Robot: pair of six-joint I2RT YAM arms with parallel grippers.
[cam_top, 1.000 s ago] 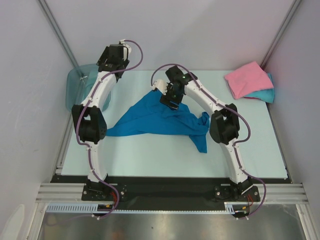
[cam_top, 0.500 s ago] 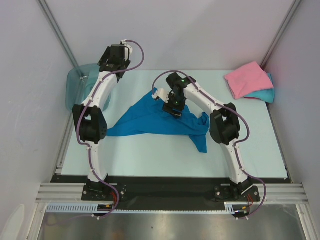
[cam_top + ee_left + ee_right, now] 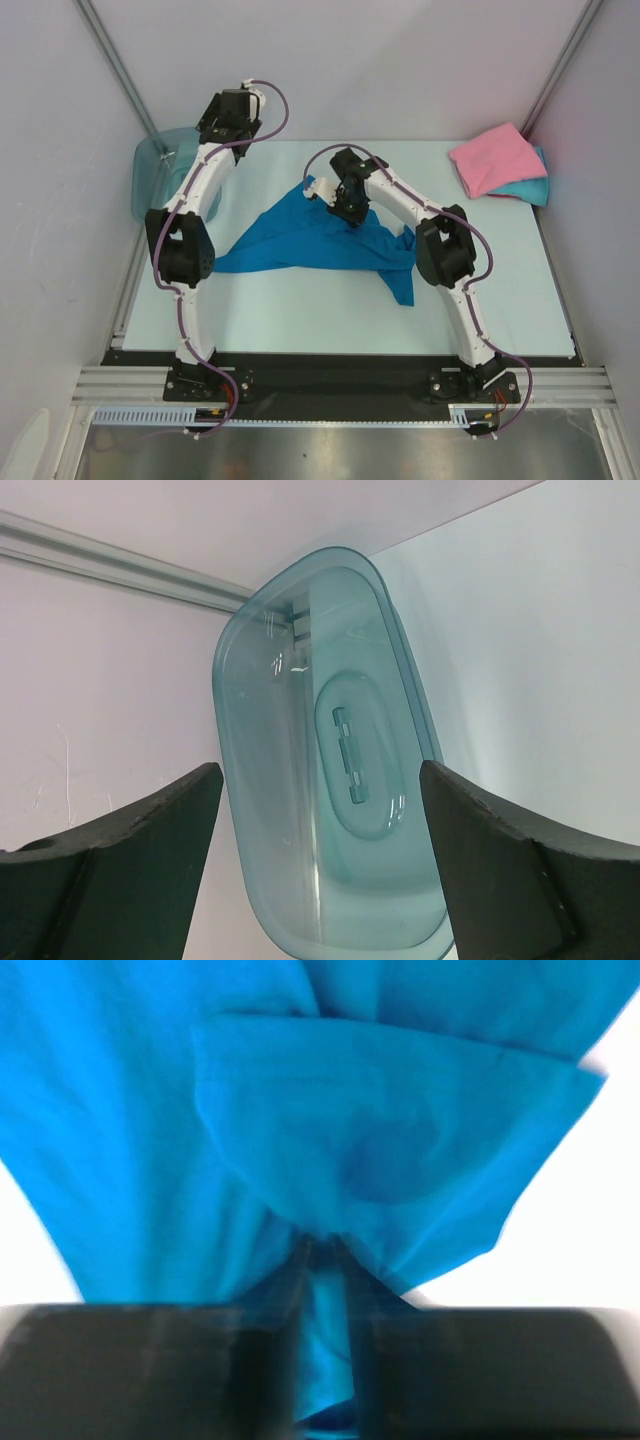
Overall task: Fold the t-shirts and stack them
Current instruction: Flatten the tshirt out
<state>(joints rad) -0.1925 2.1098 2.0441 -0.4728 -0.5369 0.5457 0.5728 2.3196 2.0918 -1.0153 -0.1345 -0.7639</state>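
Note:
A deep blue t-shirt lies crumpled across the middle of the table. My right gripper is down on its upper part, near the far edge of the cloth. In the right wrist view the gripper is shut on a bunched fold of the blue t-shirt, cloth pinched between the fingers. A folded pink t-shirt rests on a folded turquoise one at the far right corner. My left gripper is raised at the far left, open and holding nothing.
A translucent teal plastic bin stands at the table's far left edge; it fills the left wrist view under the open fingers. White walls enclose the table on three sides.
My right gripper came down onto the blue t-shirt and closed on a fold of it. The left arm has not moved.

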